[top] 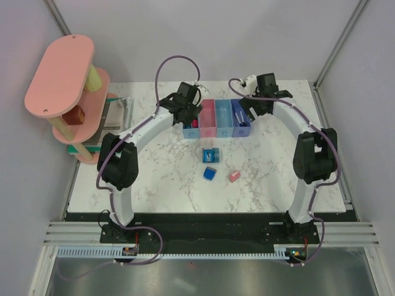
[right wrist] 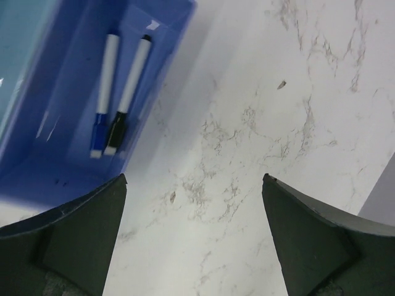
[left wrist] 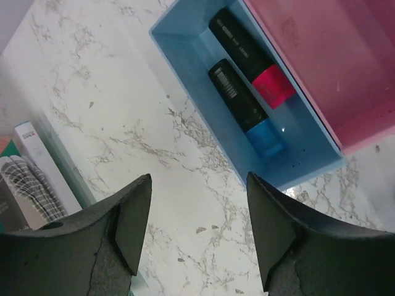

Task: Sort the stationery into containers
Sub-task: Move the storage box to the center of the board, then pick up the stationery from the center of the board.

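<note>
Two markers (left wrist: 233, 92) lay in the light blue bin (left wrist: 185, 68); the left gripper (left wrist: 197, 180) was part open and the right gripper (right wrist: 194, 180) spread wide, both empty.

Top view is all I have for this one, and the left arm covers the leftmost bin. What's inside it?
Observer: A pink-capped marker and a blue-capped marker lie side by side in that light blue bin.
Operator: And the one at the far right of the row?
Observer: The purple bin holds two thin pens lying side by side, a blue-tipped pen and a black-tipped pen.
</note>
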### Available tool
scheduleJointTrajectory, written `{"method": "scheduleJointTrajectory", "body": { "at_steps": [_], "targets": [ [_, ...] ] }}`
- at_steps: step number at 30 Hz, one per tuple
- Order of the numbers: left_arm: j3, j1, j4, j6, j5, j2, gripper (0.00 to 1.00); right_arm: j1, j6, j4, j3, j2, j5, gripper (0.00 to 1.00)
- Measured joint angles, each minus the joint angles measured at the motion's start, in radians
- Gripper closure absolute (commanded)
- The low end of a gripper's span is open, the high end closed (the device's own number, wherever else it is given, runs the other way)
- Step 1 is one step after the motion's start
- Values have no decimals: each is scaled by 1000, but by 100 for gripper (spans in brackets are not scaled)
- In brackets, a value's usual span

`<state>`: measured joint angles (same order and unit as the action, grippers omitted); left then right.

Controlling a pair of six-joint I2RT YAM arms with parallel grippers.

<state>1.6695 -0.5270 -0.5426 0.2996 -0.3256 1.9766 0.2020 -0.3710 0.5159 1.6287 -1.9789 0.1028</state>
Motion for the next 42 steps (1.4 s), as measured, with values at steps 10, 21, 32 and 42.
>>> {"method": "scheduleJointTrajectory", "body": {
  "at_steps": [10,21,32,42],
  "targets": [
    [-77,59,-8,47,14,-209,29,116,-351,238,-167,317,-301,2],
    [-263,53,-86,89,102,-462,30,266,-440,264,-296,274,-537,2],
    [-422,55,-169,159,126,-620,29,306,-416,140,-307,144,-575,2],
    [-426,69,-191,186,122,-650,29,342,-411,96,-306,94,-577,7]
  ]
}}
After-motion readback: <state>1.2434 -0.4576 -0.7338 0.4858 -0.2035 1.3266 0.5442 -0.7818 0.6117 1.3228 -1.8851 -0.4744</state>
